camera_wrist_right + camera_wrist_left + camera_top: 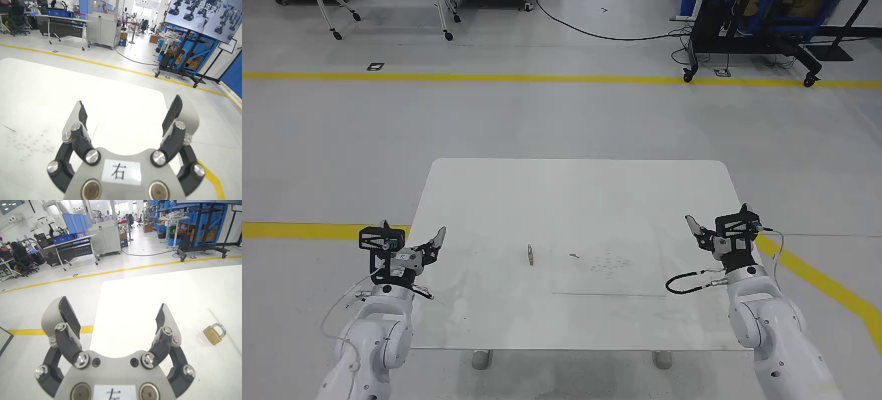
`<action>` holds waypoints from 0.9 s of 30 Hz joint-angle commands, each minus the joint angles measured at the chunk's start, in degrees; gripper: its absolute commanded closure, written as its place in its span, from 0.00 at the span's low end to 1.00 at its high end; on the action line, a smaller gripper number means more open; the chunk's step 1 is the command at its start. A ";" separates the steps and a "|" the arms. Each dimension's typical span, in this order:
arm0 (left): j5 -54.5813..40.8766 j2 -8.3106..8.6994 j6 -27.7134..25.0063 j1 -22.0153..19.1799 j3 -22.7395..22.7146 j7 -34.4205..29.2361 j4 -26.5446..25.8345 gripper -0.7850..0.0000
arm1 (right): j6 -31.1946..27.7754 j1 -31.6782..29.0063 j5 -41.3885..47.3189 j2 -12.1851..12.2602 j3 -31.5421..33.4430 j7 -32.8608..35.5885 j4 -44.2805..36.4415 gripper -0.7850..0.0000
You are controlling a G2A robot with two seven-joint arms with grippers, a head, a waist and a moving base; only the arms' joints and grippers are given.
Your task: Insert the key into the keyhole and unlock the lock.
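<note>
Top view: left gripper [113,306] and right gripper [128,101] spread wide, empty, at opposite bench [572,190] sides.
Lock [530,254] lies mid-bench between them, well apart from both.

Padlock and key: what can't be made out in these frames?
- Keyhole: hidden in the left wrist view, on a face of the padlock turned away.
- Shackle: latched or not, too small in the top view.
- Key: tiny sliver in the top view; teeth unreadable.

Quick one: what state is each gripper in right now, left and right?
Left gripper: open, fingers spread, holding nothing.
Right gripper: open, fingers spread, holding nothing.
</note>
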 commanded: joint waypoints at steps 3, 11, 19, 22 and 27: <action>0.00 0.00 0.00 0.00 0.00 0.00 0.00 0.00 | -1.63 0.34 -1.21 -0.03 -1.34 -0.02 -0.03 0.00; 0.00 0.00 0.00 0.00 0.00 0.00 0.00 0.00 | -13.22 6.35 -1.20 -0.89 -13.32 2.89 3.99 0.00; 0.00 0.00 0.00 0.00 0.00 0.00 0.00 0.00 | -16.72 9.41 0.26 -1.51 -18.09 2.59 6.97 0.00; 0.00 0.00 0.00 0.00 0.00 0.00 0.00 0.00 | -16.72 9.41 0.26 -1.51 -18.09 2.59 6.97 0.00; 0.00 0.00 0.00 0.00 0.00 0.00 0.00 0.00 | -16.81 9.42 0.17 -1.50 -18.14 2.65 7.05 0.00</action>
